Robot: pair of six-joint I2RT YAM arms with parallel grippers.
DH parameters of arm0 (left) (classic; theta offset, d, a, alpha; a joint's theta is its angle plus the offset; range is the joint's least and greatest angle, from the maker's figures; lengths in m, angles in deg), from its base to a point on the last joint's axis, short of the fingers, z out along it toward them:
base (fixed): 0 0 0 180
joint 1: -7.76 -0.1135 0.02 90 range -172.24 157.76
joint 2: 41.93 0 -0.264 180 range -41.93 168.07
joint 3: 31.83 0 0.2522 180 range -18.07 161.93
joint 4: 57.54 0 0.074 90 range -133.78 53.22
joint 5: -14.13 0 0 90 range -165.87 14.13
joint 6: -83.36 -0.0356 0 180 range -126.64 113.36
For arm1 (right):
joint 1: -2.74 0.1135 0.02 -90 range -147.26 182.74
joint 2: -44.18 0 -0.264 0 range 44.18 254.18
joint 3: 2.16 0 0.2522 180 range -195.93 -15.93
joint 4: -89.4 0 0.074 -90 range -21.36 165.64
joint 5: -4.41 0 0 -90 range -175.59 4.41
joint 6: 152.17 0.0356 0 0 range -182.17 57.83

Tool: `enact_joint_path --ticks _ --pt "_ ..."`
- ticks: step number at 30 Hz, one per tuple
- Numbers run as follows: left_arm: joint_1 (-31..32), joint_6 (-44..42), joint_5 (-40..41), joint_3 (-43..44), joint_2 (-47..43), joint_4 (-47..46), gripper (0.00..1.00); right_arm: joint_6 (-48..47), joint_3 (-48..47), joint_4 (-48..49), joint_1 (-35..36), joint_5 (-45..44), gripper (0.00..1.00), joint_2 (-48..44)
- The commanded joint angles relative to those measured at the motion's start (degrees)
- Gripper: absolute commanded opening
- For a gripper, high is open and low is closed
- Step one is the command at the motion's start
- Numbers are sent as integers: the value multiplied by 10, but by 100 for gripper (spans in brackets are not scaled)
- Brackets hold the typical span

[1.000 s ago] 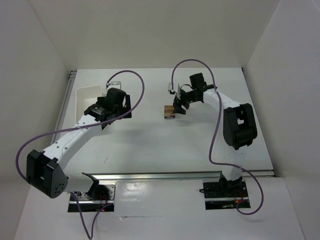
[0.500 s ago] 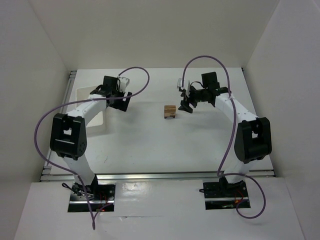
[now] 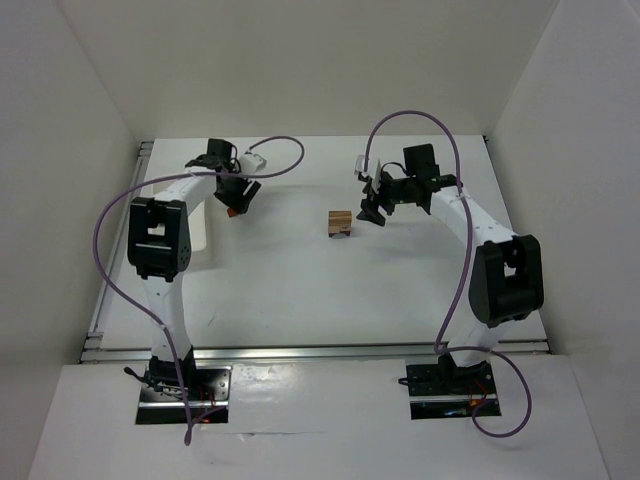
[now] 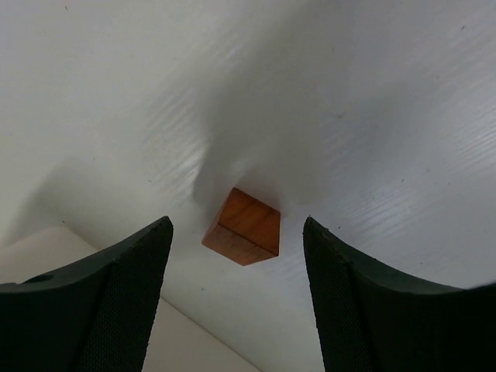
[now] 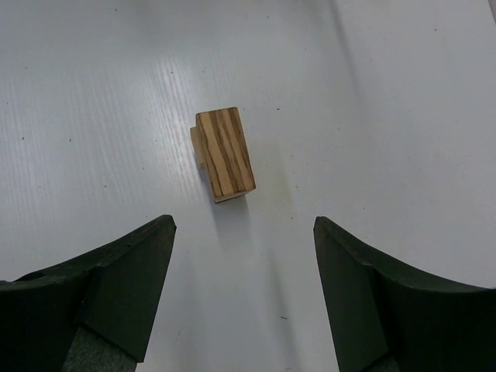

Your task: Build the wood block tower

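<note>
l gripper [image 4: 237, 226] swung over red block [image 4: 245, 225], apart w/ room; r gripper [image 5: 244, 225] apart beside stack [image 5: 225, 153].

On the table [image 3: 300, 290], block stack [image 3: 340, 223] at centre, roof piece [image 3: 232, 210] well to its left, beside the tray [image 3: 197, 238]

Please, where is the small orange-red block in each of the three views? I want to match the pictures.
Top external: the orange-red block is upper left, just below the left gripper.
Left wrist: the orange-red block lies at the centre, on the white table, between the open jaws.
Right wrist: not in it; only a striped tan block shows.
Shared landmark: the left gripper, close by the block in both views.
</note>
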Motion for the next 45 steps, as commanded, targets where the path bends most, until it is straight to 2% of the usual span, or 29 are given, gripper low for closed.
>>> enact_joint_path --ticks 1,5,13,18,20,27,28,29,30,37,40,42,43,45 --pt "-14 -39 -16 -5 4 31 74 12 4 14 -3 -10 80 -31" --pt "-14 -69 -38 -35 -9 43 69 12 9 8 -3 -15 80 -31" --pt "-14 -58 -37 -17 13 49 36 29 14 13 -3 -15 80 -31" --pt "-14 -58 -76 -17 8 43 26 34 20 13 -3 -15 80 -37" --pt "-14 -63 -81 -17 8 43 17 34 25 13 -3 -15 80 -42" --pt "-14 -72 -138 -23 -30 55 13 40 37 32 -3 -3 80 -47" --pt "-14 -66 -130 -28 -30 35 17 40 37 32 -3 -3 80 -47" --pt "-14 -55 -122 -28 -30 28 37 40 37 32 -3 -3 80 -47" --pt "-14 -47 -114 -28 -30 22 46 40 37 32 -3 -3 80 -47" --pt "-14 -7 -83 31 0 8 49 40 43 32 -3 -21 80 -58" --pt "-14 -26 -83 50 15 0 65 40 43 32 -3 -26 80 -58" --pt "-14 -74 -107 77 31 26 92 40 38 27 -3 -26 80 -58" --pt "-14 -84 -115 87 39 37 96 40 38 27 -3 -26 80 -58" --pt "-14 -99 -122 131 59 72 96 40 38 21 -3 -32 80 -58"
